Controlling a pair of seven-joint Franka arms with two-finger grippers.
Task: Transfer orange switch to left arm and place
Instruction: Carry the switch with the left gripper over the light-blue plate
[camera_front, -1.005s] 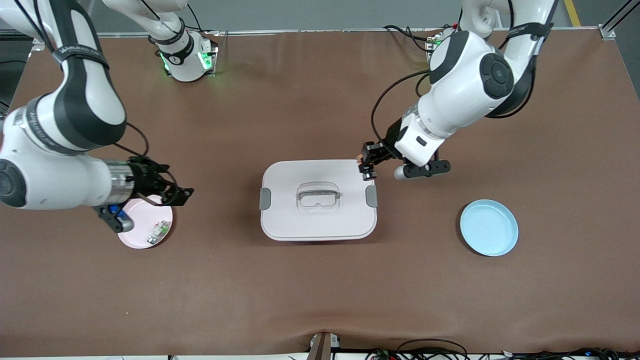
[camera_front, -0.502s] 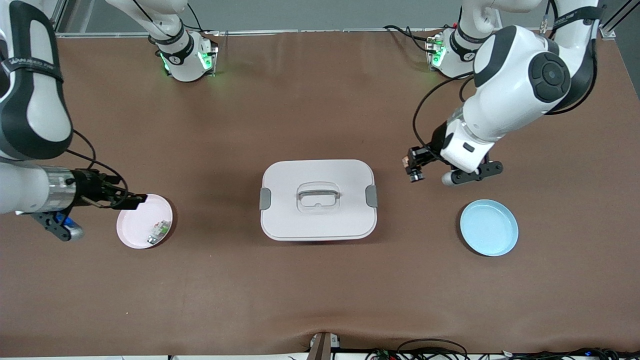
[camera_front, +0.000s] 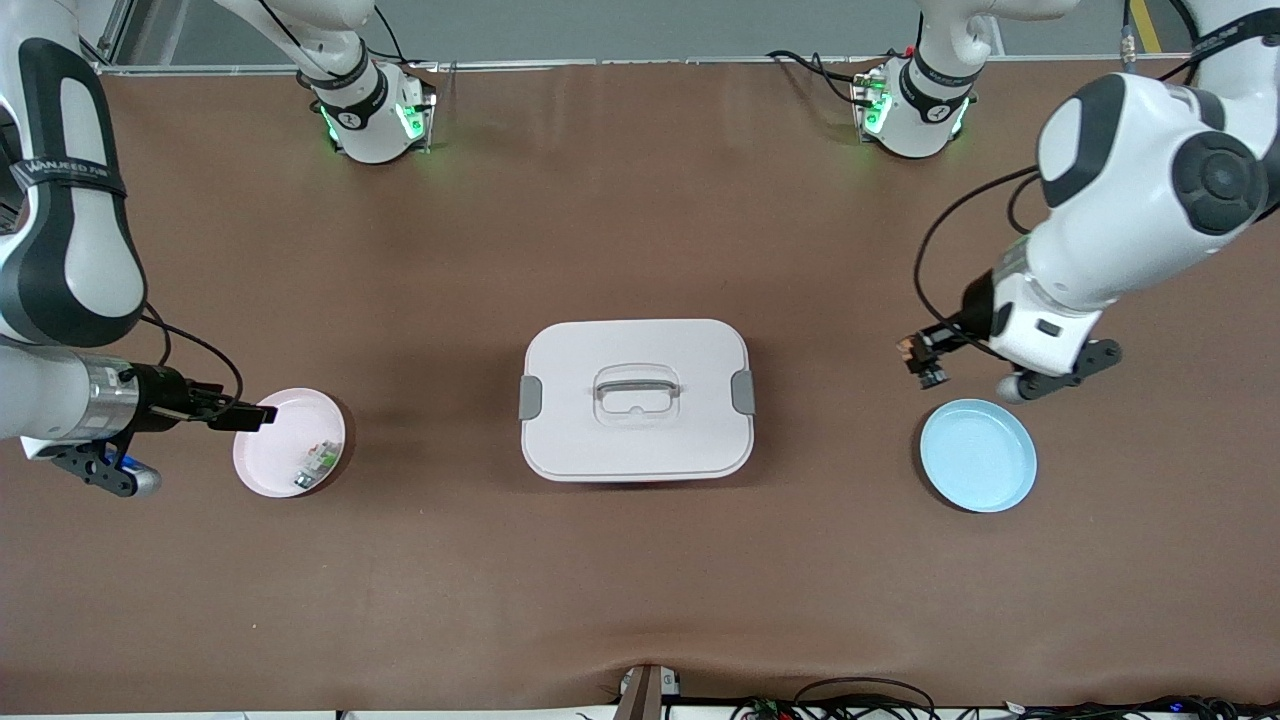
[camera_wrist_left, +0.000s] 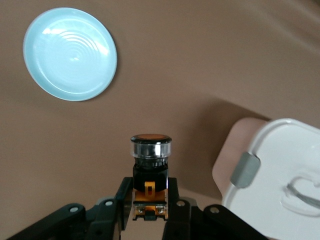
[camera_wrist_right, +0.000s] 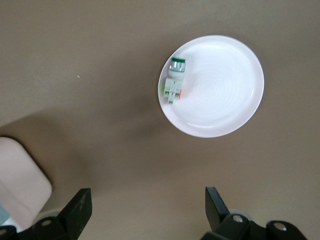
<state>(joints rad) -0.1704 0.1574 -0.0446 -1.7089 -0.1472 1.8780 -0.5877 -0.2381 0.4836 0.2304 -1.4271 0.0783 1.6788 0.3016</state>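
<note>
1. At mid-table sits the white box (camera_front: 636, 399), lid on, the landmark for everything else.
2. Toward the left arm's end from the box, the left end effector (camera_front: 919, 358) hangs over bare table (camera_front: 640, 580), near the blue plate (camera_front: 978, 455), fingers clamped on the orange switch (camera_wrist_left: 150, 155).
3. Toward the right arm's end from the box, the right end effector (camera_front: 243, 414) waits, fingers apart, over the pink plate's (camera_front: 270, 462) rim.
4. A green-and-white part (camera_wrist_right: 174, 80) lies on that pink plate.

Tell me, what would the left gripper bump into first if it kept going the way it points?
Probably just bare table. The left gripper, shut on the orange switch, points between the blue plate and the box; depth is hard to judge.
</note>
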